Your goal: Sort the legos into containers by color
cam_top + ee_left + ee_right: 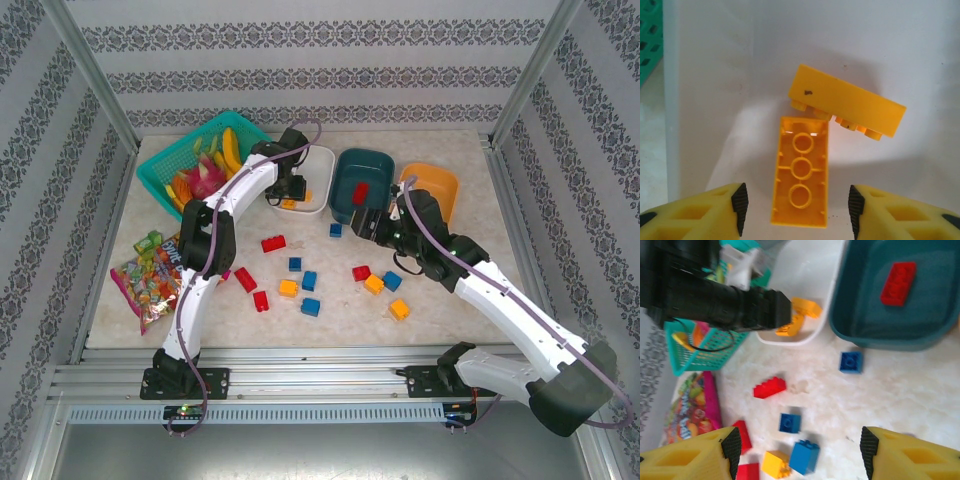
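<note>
Upper centre, over the white tub (715, 75), left gripper (797, 212) gapes empty; orange brick (801, 170) beneath looks light, rigid, slick; pinch its long sides; right gripper (797, 455) hangs open, empty.

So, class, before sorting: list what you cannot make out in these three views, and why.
Orange tub, top view: the right arm covers its left side, so contents are uncertain.
White tub, top view: the left gripper hides part of its floor.
Teal tub, right wrist view: cut off by the top and right edges.
Snack packets, right wrist view: blurred, print unreadable.
</note>
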Motion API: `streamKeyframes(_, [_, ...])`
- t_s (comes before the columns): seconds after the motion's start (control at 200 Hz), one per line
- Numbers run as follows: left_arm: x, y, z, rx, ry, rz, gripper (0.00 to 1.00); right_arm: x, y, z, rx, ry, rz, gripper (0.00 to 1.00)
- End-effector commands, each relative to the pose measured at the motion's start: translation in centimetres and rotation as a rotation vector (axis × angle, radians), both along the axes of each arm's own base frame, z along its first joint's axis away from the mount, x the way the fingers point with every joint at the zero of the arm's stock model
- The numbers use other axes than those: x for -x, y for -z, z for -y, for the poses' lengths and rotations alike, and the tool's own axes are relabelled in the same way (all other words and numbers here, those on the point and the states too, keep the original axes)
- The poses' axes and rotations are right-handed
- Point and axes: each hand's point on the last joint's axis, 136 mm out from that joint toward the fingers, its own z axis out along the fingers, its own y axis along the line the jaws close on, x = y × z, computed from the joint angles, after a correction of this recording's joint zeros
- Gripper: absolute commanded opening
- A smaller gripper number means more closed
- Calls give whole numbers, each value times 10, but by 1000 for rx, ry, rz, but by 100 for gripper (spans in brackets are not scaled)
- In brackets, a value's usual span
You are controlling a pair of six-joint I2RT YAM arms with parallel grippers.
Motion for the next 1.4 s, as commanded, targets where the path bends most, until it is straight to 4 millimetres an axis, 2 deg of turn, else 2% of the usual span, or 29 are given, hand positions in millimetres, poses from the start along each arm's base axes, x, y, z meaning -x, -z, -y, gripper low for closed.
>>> streamKeyframes(0.0, [3,-35,-11,7,-25,39,67,18,28,32,138,74,-149,67])
streamKeyframes(0.04, [3,-46,-9,26,-31,62,71,27,40,40,176,87,-206,67])
streamKeyframes(0.145, [8,-94,-2,97,-20,172,79,52,72,66,260,181,-366,67])
streamKeyframes(0.215, [16,-127,7,162,-2,268,85,64,92,75,269,228,-457,68])
streamKeyframes(0.31, [38,-161,24,319,20,373,95,67,112,78,246,285,-527,69])
streamKeyframes(0.385, [63,-171,32,416,38,392,97,61,126,74,221,307,-552,70])
streamKeyframes(0.49, [103,-171,44,508,76,390,98,51,147,69,192,327,-605,73])
streamKeyframes(0.495, [106,-165,43,506,75,378,98,51,148,69,191,329,-607,73])
streamKeyframes(0.59, [145,-158,54,548,124,365,98,42,168,64,164,314,-666,80])
streamKeyframes(0.694, [183,-147,61,581,152,343,97,33,183,64,153,310,-706,80])
streamKeyframes(0.799, [208,-141,60,592,155,334,97,31,195,66,135,325,-741,75])
streamKeyframes(0.974, [224,-138,49,585,137,332,96,39,211,70,153,356,-800,60])
streamKeyframes(1.174, [226,-139,45,561,139,333,96,44,219,73,186,382,-829,53])
streamKeyframes(1.249, [225,-139,46,559,136,333,95,43,219,74,189,387,-824,43])
streamKeyframes(1.319, [224,-142,48,570,138,338,95,38,207,74,200,381,-790,33])
streamKeyframes(1.399, [222,-151,51,599,137,353,95,26,173,79,248,380,-680,30])
